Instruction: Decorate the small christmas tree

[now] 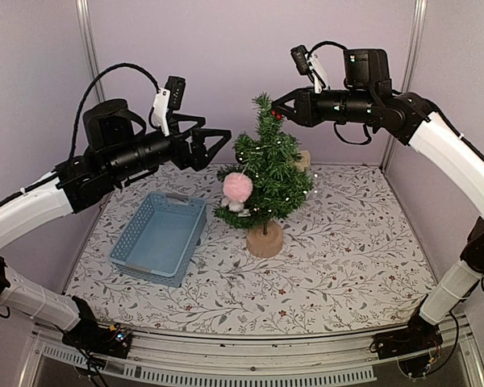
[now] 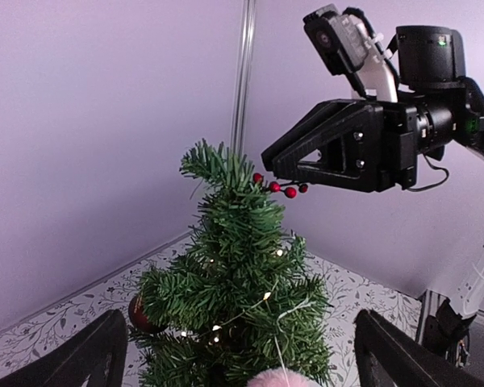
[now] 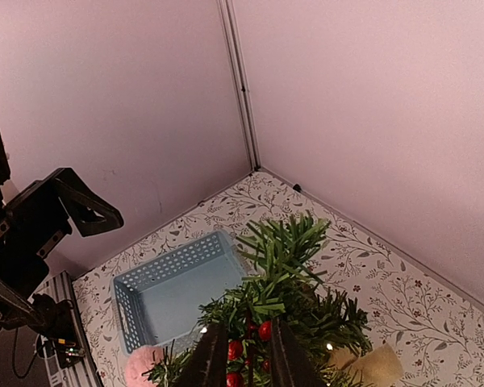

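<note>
The small christmas tree (image 1: 266,171) stands mid-table on a round tan base (image 1: 264,240). It carries small lights, a pink pompom (image 1: 237,186) and a dark red bauble (image 2: 140,316). My right gripper (image 1: 278,109) is at the treetop, slightly open around a red berry sprig (image 2: 278,187). In the right wrist view the berries (image 3: 264,330) sit between its fingers (image 3: 212,359), pressed into the top branches (image 3: 286,250). My left gripper (image 1: 218,141) is open and empty, raised left of the tree's upper part. Its fingers (image 2: 89,355) frame the tree (image 2: 234,298).
A blue basket (image 1: 160,238) sits on the table left of the tree and looks empty in the right wrist view (image 3: 177,290). A tan soft object (image 1: 304,159) lies behind the tree near the back wall. Purple walls close the back and sides.
</note>
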Controlling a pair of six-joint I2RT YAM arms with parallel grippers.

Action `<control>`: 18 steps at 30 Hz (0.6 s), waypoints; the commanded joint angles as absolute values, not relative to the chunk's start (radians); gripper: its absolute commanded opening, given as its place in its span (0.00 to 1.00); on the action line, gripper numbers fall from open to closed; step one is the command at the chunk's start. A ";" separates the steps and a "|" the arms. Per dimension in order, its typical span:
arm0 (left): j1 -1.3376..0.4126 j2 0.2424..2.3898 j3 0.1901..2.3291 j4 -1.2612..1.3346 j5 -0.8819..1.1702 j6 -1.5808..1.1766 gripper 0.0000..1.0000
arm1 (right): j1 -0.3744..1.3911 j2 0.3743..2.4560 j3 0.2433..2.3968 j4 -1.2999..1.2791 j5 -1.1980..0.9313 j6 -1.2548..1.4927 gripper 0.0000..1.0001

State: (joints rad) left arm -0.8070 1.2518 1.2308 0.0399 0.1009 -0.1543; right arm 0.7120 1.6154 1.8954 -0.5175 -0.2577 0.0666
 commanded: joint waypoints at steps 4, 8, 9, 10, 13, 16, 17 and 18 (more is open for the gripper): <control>-0.792 1.264 1.237 0.058 0.113 -0.153 0.99 | 0.707 1.594 1.910 -0.528 -0.236 0.063 0.25; -0.792 1.267 1.236 0.058 0.115 -0.156 0.99 | 0.706 1.588 1.904 -0.519 -0.238 0.065 0.31; -0.792 1.267 1.235 0.058 0.115 -0.155 0.99 | 0.707 1.588 1.904 -0.518 -0.239 0.066 0.33; -0.792 1.267 1.235 0.058 0.116 -0.155 0.99 | 0.707 1.583 1.901 -0.513 -0.241 0.067 0.35; -0.792 1.269 1.235 0.057 0.118 -0.154 0.99 | 0.707 1.573 1.896 -0.498 -0.247 0.070 0.43; -0.792 1.270 1.235 0.055 0.118 -0.154 0.99 | 0.707 1.564 1.889 -0.483 -0.252 0.078 0.51; -0.793 1.271 1.235 0.054 0.117 -0.153 0.99 | 0.707 1.560 1.885 -0.478 -0.254 0.079 0.53; -0.791 1.270 1.234 0.053 0.115 -0.154 0.99 | 0.707 1.556 1.880 -0.473 -0.258 0.081 0.56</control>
State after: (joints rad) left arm -0.8066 1.2572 1.2308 0.0399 0.1066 -0.1547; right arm 0.7120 1.6001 1.8927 -0.5125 -0.2459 0.0685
